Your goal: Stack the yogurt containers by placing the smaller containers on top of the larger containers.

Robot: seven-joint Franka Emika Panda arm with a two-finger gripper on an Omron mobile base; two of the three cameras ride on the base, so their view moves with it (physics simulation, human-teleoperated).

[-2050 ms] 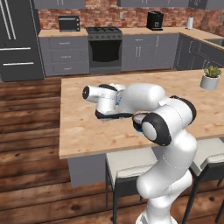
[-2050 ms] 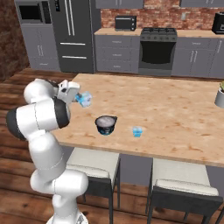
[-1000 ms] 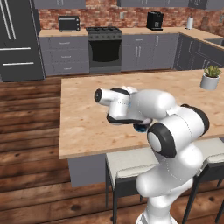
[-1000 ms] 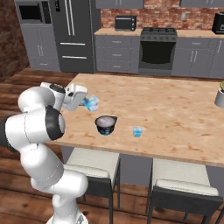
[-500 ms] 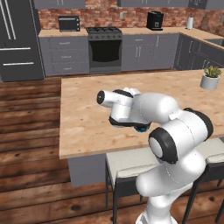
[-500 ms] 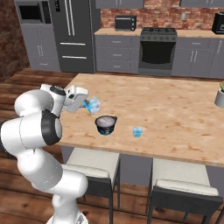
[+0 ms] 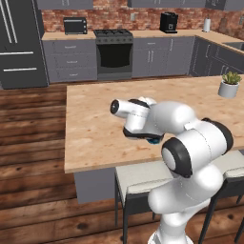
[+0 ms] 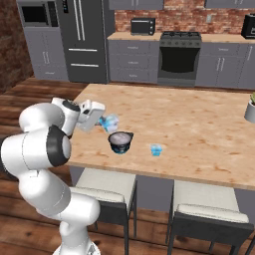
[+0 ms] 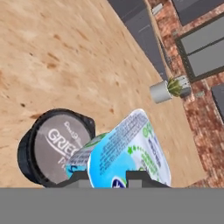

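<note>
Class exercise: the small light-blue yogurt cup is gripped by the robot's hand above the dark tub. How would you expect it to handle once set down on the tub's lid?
The small cup looks thin-walled and probably light. It seems narrower than the dark tub, so it may tip if set down tilted. The tub's flat pale lid should support it.

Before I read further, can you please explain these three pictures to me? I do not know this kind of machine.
It is a white robot arm in a rendered kitchen. Two pictures come from cameras behind the arm, left and right, looking over a wooden counter. The third comes from a camera on its hand. The gripper holds a small light-blue yogurt cup in the air, beside a dark tub that stands on the counter. A second small cup stands further right, and a potted plant at the far end.
</note>
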